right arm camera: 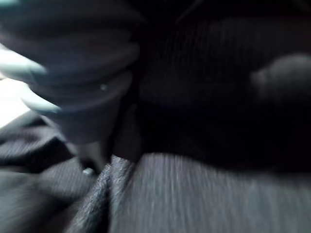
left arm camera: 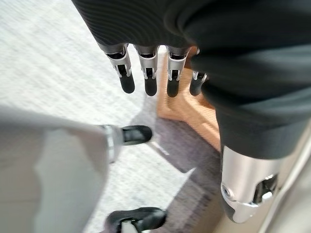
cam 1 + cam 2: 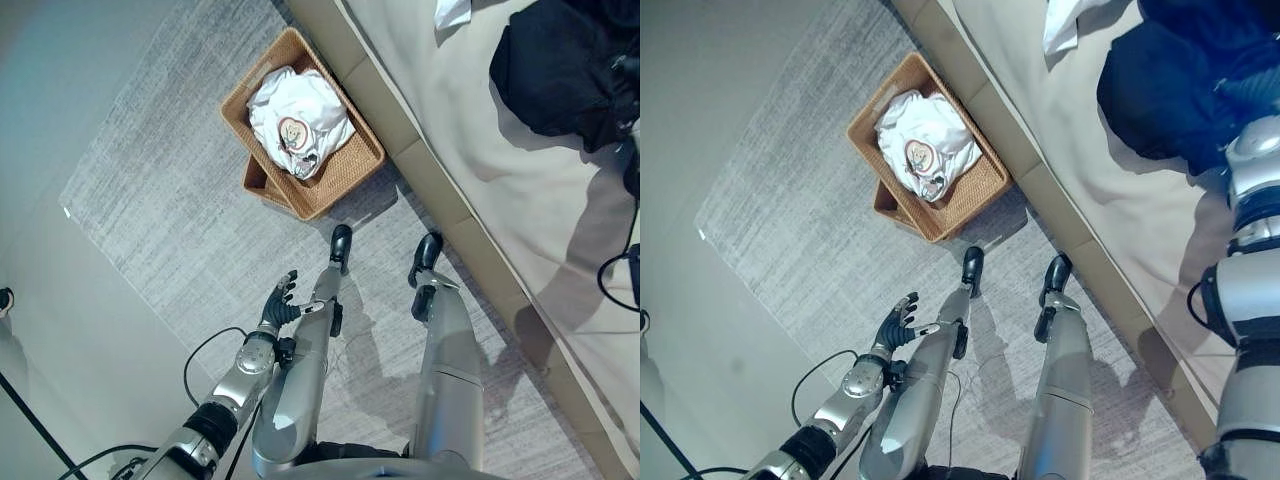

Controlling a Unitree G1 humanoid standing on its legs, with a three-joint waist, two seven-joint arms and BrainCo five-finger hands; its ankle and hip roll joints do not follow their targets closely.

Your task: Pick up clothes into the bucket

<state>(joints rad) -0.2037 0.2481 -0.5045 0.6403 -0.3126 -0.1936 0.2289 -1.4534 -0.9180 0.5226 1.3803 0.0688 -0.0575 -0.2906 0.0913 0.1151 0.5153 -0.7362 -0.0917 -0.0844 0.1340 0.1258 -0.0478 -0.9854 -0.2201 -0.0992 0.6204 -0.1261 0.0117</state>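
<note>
Step in hand, as I read it: grabbing the dark garment point(image 3: 560, 70) off the bed point(image 3: 470, 170), at about 1–2 o'clock in the eye views. The right arm reaches in from the 3 o'clock edge onto that pile; the right wrist view has the right hand point(image 1: 73, 87) buried against dark cloth, but whether its fingers have closed on the fabric I can't tell. To do it well, my call: get a full curl through a thick fold, not a surface pinch, lift straight up until the whole garment clears the bed edge, then swing toward 11 o'clock so trailing sleeves don't drag or snag on the bed frame. Release only once over the middle of the basket. Left hand point(image 3: 281, 303) is on the move just below the middle of the eye views, fingers straight and relaxed, holding nothing; could steady the load if it droops. Container: a woven basket point(image 3: 345, 170) sits on the grey rug point(image 3: 170, 190) at 11–12 o'clock, just beside the bed base. Inside: a white garment point(image 3: 298, 115) with a round print, bunched up and filling most of it, so the dark one likely has to go on top. A scrap of white cloth point(image 3: 452, 12) also lies on the bed at 12 o'clock, probably next.
</note>
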